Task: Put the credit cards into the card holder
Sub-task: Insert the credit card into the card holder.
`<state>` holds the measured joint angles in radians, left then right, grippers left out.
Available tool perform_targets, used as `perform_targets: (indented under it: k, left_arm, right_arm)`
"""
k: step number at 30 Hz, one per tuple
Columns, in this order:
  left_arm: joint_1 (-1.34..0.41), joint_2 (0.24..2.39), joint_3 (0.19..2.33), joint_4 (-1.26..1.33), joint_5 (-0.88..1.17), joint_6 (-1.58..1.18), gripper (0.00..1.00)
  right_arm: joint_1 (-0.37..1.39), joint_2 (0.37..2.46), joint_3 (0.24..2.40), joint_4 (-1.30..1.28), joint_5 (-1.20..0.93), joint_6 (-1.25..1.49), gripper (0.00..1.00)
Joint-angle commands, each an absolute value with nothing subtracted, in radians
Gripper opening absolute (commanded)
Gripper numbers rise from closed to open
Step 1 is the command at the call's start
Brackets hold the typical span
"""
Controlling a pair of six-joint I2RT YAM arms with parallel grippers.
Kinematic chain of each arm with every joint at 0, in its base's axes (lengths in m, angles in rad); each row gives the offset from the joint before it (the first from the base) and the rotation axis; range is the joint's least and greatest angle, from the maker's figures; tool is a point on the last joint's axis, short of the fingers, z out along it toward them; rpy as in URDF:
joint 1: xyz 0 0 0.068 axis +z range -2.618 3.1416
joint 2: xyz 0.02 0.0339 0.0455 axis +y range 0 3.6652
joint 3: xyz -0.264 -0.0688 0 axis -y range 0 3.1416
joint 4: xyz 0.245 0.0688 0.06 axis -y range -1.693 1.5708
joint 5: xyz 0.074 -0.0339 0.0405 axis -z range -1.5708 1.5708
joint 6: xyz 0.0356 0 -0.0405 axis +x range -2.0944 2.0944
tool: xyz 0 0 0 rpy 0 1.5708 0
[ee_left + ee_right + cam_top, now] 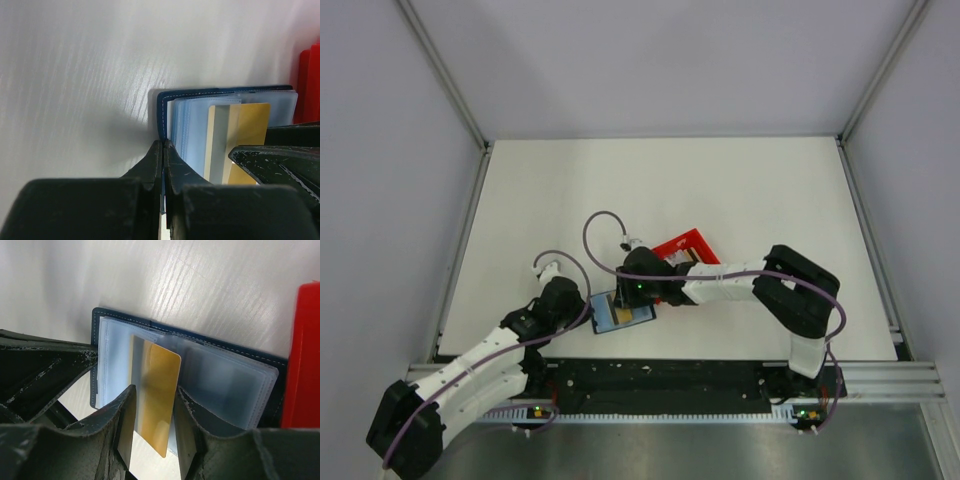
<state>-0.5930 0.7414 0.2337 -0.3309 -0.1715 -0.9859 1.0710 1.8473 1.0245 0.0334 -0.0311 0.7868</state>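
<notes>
The navy card holder lies open on the table, its pale blue pockets up. It also shows in the left wrist view and the right wrist view. My left gripper is shut on the holder's navy cover edge. My right gripper is opening around a tan credit card across its width. The card's left strip lies under a clear pocket flap. The card also shows in the left wrist view. Other cards show in the red bin.
The red plastic bin stands just right of the holder, close behind my right wrist; it shows as a red wall in the wrist views. White walls and rails border the table.
</notes>
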Motion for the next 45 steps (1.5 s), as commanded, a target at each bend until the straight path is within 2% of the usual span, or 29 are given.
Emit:
perform_targets:
  k: [1, 12, 21, 29, 45]
  left_arm:
    - [-0.594, 0.732, 0.253, -0.310, -0.173, -0.982, 0.00]
    - [-0.595, 0.701, 0.258, -0.296, -0.143, -0.974, 0.00]
    - [-0.594, 0.664, 0.255, -0.359, -0.181, -0.979, 0.00]
    - [-0.594, 0.666, 0.252, -0.344, -0.172, -0.979, 0.00]
    - [-0.594, 0.667, 0.245, -0.314, -0.150, -0.979, 0.00]
  right_arm:
    - [1.109, 1.822, 1.077, -0.061, -0.008, 0.729, 0.36]
    - [1.135, 1.901, 1.128, 0.032, -0.181, 0.816, 0.37]
    - [1.109, 1.815, 1.121, -0.153, 0.066, 0.746, 0.39]
    - [1.121, 1.839, 1.155, -0.198, 0.046, 0.730, 0.40]
    - [1.143, 1.933, 1.269, -0.163, -0.199, 0.744, 0.40]
